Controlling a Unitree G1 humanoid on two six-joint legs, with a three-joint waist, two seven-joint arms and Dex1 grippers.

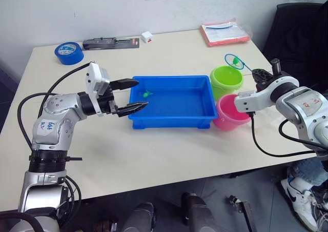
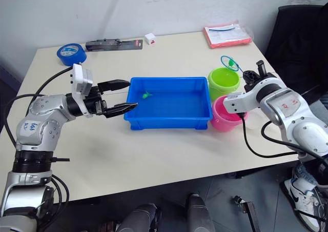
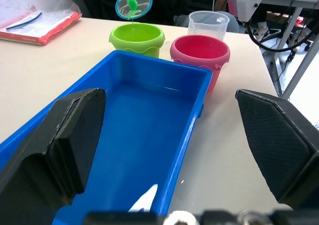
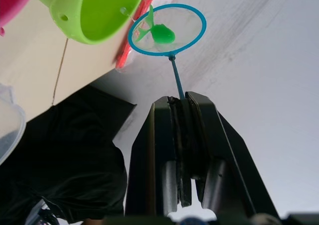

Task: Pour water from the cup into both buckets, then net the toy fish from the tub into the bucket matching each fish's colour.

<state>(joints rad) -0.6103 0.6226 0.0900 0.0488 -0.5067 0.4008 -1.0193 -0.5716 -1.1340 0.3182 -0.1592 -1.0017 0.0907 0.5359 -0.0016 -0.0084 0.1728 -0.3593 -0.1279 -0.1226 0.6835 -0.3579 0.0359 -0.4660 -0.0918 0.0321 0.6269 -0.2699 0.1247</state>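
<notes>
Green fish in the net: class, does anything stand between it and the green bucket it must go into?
Nothing visible does. The green fish lies in the net, held by the right gripper just above the open green bucket.

Lighting is even, bright, diffuse indoor light from overhead. Shadows are soft and short beneath the tub (image 1: 171, 120) and the left arm. Faint glare on the water in the tub. Head views sharp; the left gripper's fingers (image 3: 65, 145) are blurred close to the lens.
</notes>
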